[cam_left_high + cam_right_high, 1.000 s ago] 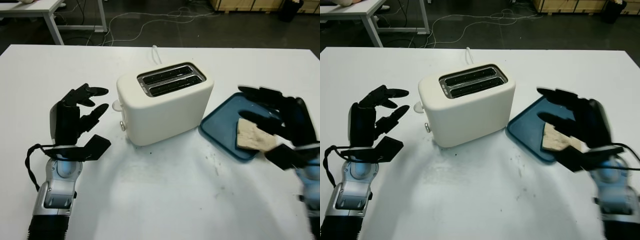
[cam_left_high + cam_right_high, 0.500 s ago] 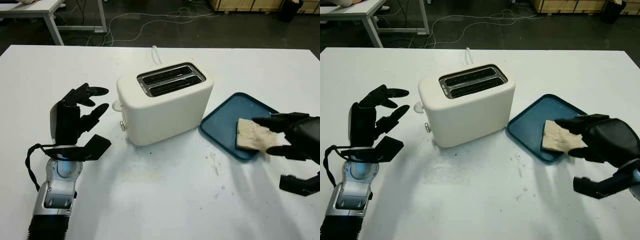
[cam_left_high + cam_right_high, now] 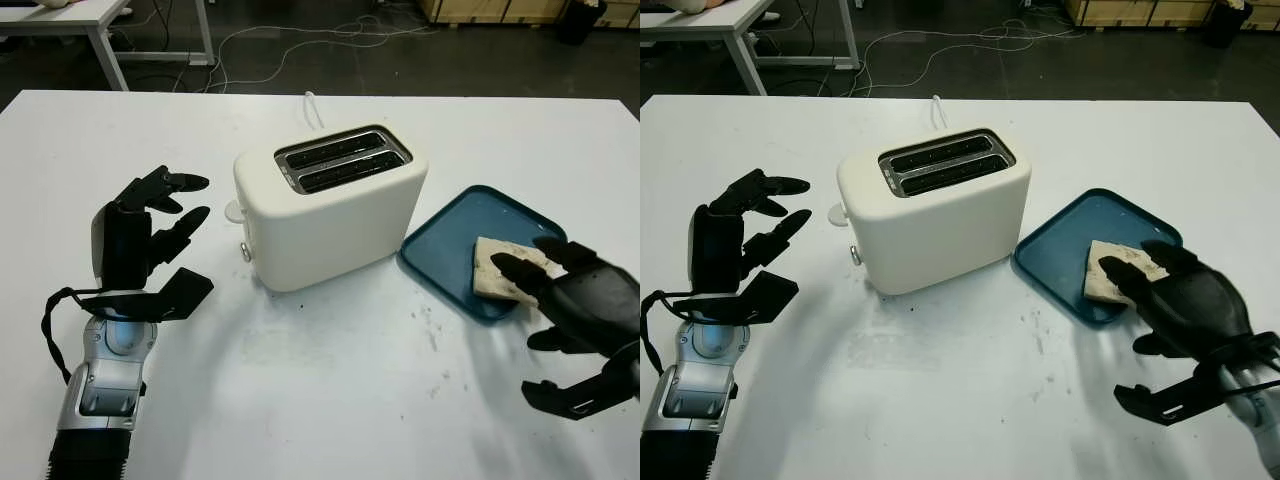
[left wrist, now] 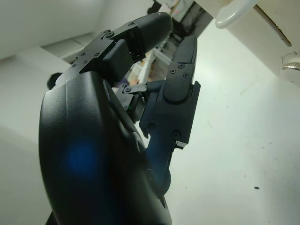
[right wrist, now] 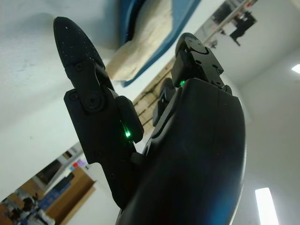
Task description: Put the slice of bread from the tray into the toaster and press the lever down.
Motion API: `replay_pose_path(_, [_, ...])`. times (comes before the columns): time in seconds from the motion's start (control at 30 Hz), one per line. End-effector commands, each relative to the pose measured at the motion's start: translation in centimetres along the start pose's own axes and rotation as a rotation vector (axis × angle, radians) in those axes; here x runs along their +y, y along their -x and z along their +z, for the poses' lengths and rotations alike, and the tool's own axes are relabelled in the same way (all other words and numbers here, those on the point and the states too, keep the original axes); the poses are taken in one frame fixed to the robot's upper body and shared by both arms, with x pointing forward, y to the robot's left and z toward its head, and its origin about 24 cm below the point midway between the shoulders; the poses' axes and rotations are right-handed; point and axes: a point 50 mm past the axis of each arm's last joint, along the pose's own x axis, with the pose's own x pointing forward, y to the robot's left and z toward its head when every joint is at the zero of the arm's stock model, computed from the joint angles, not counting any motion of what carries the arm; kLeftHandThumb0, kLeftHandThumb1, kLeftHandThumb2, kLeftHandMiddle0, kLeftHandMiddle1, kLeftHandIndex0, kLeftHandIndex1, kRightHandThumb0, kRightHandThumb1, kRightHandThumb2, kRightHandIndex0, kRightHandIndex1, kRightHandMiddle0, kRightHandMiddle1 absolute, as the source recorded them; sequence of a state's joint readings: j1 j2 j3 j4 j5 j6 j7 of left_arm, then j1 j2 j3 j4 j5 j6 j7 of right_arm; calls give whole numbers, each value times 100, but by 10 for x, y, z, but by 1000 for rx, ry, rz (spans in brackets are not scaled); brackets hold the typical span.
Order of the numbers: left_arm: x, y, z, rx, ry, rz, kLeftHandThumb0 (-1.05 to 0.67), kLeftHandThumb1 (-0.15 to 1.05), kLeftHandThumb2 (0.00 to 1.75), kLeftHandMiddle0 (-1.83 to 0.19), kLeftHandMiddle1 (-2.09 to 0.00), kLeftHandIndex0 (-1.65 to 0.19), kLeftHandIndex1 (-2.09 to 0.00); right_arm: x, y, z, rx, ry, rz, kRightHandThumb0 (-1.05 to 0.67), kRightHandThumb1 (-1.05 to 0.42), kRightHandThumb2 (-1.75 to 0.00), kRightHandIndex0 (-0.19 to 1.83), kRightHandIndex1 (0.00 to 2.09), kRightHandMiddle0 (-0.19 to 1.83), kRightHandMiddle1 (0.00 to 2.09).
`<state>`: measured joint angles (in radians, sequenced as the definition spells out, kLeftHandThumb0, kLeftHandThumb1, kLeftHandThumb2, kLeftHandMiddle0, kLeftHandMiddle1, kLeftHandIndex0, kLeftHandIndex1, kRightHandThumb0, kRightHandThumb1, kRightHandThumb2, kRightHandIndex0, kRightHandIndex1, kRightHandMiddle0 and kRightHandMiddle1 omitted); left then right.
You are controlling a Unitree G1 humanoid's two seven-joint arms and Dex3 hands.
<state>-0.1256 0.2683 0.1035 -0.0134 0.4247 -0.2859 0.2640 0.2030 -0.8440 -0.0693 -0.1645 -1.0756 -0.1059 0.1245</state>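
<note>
One slice of bread [image 3: 497, 272] is seen in the one blue tray [image 3: 452, 250], beside the one white toaster [image 3: 330, 205] — two slots are counted on top. The right hand [image 3: 572, 318] is held open over the slice's near edge; nothing is gripped. The left hand [image 3: 140, 245] is open too — parked left of the toaster.

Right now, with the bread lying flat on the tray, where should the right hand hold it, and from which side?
Probably by the near edge of the bread, coming from the robot's side. It lies flat on the tray at the near rim, beside the right hand, so fingers above and a thumb below could pinch it.
</note>
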Motion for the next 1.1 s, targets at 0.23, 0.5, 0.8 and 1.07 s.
replay_pose_path(0.23, [1,-3,2,-25,6,-1,-34,92,15,-51,-146,-66,-79,41,-7,0,53,75,-139,-52,-82,0,3,39,17,5])
replay_pose_path(0.5, [1,-3,2,-34,9,-4,-32,92,14,-52,-144,-66,-80,53,-10,-4,42,59,-268,0,-92,-3,0,122,25,36])
replay_pose_path(0.8, [1,-3,2,-44,11,0,-33,92,14,-53,-144,-66,-82,52,-11,-5,55,38,-279,-9,-91,-1,0,173,0,154])
replay_pose_path(1.07, [1,-3,1,-41,16,-10,-33,92,15,-52,-144,-65,-82,47,-11,-6,70,92,-226,-36,-92,-13,149,175,18,174])
